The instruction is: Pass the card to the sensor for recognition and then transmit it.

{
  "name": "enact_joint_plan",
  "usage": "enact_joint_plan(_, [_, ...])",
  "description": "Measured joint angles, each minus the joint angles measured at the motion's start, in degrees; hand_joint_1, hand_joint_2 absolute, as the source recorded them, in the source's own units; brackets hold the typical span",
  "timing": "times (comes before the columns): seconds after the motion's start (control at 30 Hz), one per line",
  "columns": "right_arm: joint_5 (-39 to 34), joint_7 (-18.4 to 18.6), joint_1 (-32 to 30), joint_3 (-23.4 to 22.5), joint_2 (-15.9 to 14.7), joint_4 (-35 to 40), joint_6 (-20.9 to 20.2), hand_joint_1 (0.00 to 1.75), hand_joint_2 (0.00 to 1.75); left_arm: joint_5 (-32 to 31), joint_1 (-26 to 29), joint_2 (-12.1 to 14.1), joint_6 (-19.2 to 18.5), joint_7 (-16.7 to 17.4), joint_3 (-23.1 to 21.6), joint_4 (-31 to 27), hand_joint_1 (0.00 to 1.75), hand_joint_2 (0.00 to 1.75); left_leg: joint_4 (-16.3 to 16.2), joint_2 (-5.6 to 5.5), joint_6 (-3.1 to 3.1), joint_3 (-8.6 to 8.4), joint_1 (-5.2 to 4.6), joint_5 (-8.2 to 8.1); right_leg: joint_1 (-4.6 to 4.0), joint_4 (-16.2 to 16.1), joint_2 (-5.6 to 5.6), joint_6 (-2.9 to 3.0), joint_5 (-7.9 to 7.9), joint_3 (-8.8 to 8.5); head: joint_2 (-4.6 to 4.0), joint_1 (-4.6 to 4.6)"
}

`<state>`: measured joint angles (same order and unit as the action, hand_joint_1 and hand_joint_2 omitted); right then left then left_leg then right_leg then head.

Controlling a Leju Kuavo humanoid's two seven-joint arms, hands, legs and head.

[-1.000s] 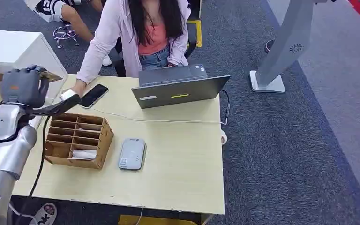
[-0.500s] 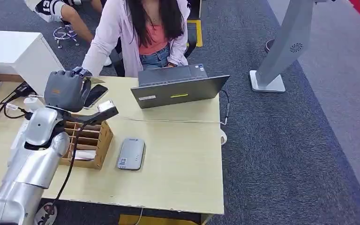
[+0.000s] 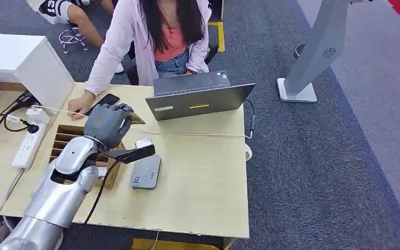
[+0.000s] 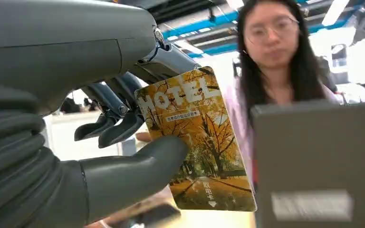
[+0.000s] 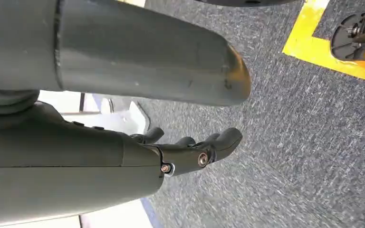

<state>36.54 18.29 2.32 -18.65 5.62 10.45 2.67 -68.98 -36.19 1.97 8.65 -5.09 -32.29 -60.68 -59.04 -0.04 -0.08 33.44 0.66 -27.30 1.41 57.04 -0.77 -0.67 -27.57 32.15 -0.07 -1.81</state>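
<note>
With the left hand [image 3: 107, 124] pinching the hotel card [image 4: 197, 142] by thumb and finger, lower it flat, probably squarely, over the sensor [image 3: 146, 171] toward the tabletop's [image 3: 198, 182] front edge.

My unit: silver left arm [image 3: 57, 195], black cable alongside; grey left hand [image 3: 105, 124], ribbed cover, dark fingers [image 4: 109, 126], small screws.

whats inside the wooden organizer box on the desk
The brown wooden slotted organizer box shows a few open slots, which look empty. The silver left arm covers much of the rest, but a white item shows in a slot beside the arm.
</note>
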Motion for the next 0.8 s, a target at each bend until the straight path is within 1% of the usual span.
enact_joint_plan(0.1, [0.0, 0.0, -0.1, -0.8, 0.3, 0.0, 0.4, 0.0, 0.0, -0.2, 3.5, 0.2, -0.1, 0.8, -2.4, -1.9, 1.75, 1.75, 0.0, 0.0, 0.0, 0.02, 0.01, 0.0, 0.0, 0.0, 0.01, -0.02, -0.03, 0.02, 0.0, 0.0])
enact_joint_plan(0.17, [0.0, 0.0, -0.1, -1.1, 0.4, 0.0, 0.4, 0.0, 0.0, -0.3, 4.7, 0.3, -0.1, 0.9, -3.3, -2.6, 1.75, 1.75, 0.0, 0.0, 0.0, 0.03, 0.01, 0.0, -0.01, 0.0, 0.01, -0.02, -0.03, 0.03, 0.0, 0.0])
enact_joint_plan(0.67, [0.1, 0.0, -0.2, -2.1, 0.6, 0.0, 0.5, 0.0, 0.0, 0.3, 5.9, 1.3, -0.7, 1.0, -4.8, -4.6, 1.75, 1.75, 0.0, -0.02, 0.01, 0.04, 0.01, 0.01, 0.0, 0.0, 0.02, -0.03, -0.02, 0.02, 0.0, 0.0])
enact_joint_plan(0.73, [0.3, -0.1, -0.2, -2.3, 0.6, 0.0, 0.7, 0.0, 0.0, 0.5, 6.5, 1.4, -1.2, 1.4, -4.8, -4.7, 1.75, 1.75, 0.0, -0.02, 0.02, 0.04, 0.01, 0.0, 0.0, 0.0, 0.02, -0.03, -0.02, 0.03, 0.0, 0.0])
enact_joint_plan(0.8, [0.6, -0.2, -0.2, -2.5, 0.6, 0.0, 0.7, 0.0, 0.0, 1.0, 6.9, 1.5, -2.6, 2.1, -4.8, -4.7, 1.75, 1.75, 0.0, -0.02, 0.02, 0.04, 0.01, 0.0, 0.0, 0.0, 0.02, -0.03, -0.03, 0.03, 0.0, 0.0])
